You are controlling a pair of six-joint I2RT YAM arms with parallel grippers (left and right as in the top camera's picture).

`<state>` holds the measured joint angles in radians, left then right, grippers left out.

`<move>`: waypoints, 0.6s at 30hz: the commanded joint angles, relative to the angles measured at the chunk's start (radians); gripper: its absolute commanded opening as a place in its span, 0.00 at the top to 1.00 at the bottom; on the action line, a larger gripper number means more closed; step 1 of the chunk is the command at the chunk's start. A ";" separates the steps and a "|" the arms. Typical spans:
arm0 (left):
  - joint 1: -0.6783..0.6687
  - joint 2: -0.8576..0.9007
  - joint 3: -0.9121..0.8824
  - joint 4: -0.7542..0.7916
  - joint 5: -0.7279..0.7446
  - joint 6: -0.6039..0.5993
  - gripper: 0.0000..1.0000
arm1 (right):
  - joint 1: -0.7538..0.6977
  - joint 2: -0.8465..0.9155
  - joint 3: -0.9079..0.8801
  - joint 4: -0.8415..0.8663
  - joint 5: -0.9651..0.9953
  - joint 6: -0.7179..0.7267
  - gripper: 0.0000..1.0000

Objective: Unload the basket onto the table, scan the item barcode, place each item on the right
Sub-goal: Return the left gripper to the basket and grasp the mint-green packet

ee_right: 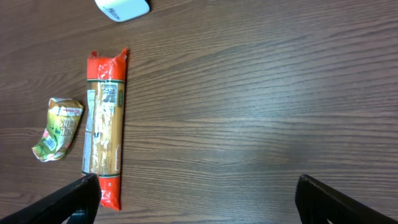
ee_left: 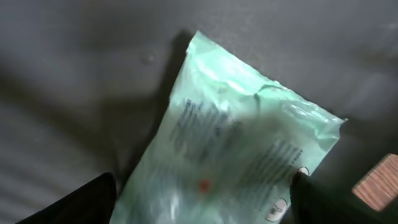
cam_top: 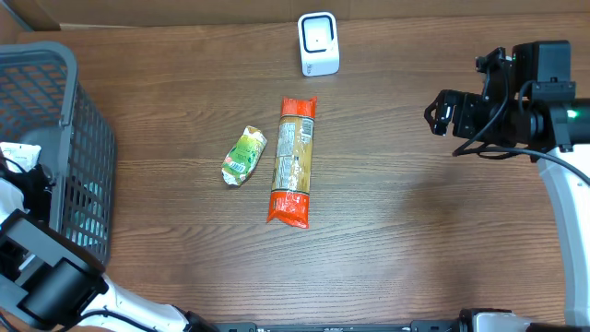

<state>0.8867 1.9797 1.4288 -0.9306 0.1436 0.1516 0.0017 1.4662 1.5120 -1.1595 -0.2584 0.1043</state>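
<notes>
At the far left stands the grey mesh basket [cam_top: 88, 175]. The left gripper [ee_left: 204, 194] hangs over a dark floor that we take to be the basket's inside, though we cannot be sure. Its jaws stand wide, one dark fingertip [ee_left: 93, 199] at each lower corner of the wrist view. A pale green packet [ee_left: 230, 143] lies flat between and beyond them. It does not look clamped, but whether the right-hand tip brushes its edge we cannot tell.

Out on the wooden table [cam_top: 415, 231] lie two more items, near each other but apart: a crumpled green pouch [cam_top: 244, 155] and, just to its right, a long orange-ended spaghetti pack [cam_top: 293, 161] with a printed label facing up. The white scanner [cam_top: 319, 43] stands upright beyond the pack's far end. At the right, the right gripper [cam_top: 442, 112] hovers above bare wood, fully spread and empty.

We judge that the pale packet is still to be dealt with and that the step in hand is fetching it. That calls for a grip on the pale green packet. The item must then be lifted and turned so its barcode faces the scanner's window.
</notes>
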 commanded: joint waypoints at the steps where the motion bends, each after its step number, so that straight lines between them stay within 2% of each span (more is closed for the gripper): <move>1: -0.004 0.047 -0.007 -0.006 -0.024 0.029 0.20 | -0.002 0.010 0.013 0.006 -0.005 -0.005 0.00; 3: -0.005 0.062 -0.007 -0.008 -0.025 0.028 0.22 | -0.002 0.012 0.013 0.006 -0.005 -0.004 0.00; 5: -0.005 0.068 -0.007 -0.009 -0.029 0.028 0.32 | -0.002 0.012 0.013 0.006 -0.005 -0.004 0.00; 6: -0.005 0.068 -0.007 -0.010 -0.033 0.028 0.43 | -0.002 0.012 0.013 0.006 -0.005 -0.005 0.00; 8: -0.005 0.068 -0.007 -0.012 -0.044 0.027 0.72 | -0.002 0.012 0.013 0.006 -0.005 -0.004 0.00; 10: -0.004 0.068 -0.007 -0.018 -0.048 0.027 0.91 | -0.002 0.012 0.013 0.005 -0.005 -0.004 0.00; 11: -0.003 0.068 -0.006 -0.021 -0.049 0.027 0.96 | -0.002 0.012 0.013 0.005 -0.005 -0.004 0.00; 18: -0.003 0.068 0.093 -0.120 -0.098 0.005 0.96 | -0.002 0.012 0.013 0.005 -0.005 -0.004 0.00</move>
<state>0.8829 1.9945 1.4742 -0.9955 0.1585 0.1715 0.0017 1.4788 1.5120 -1.1599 -0.2584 0.1040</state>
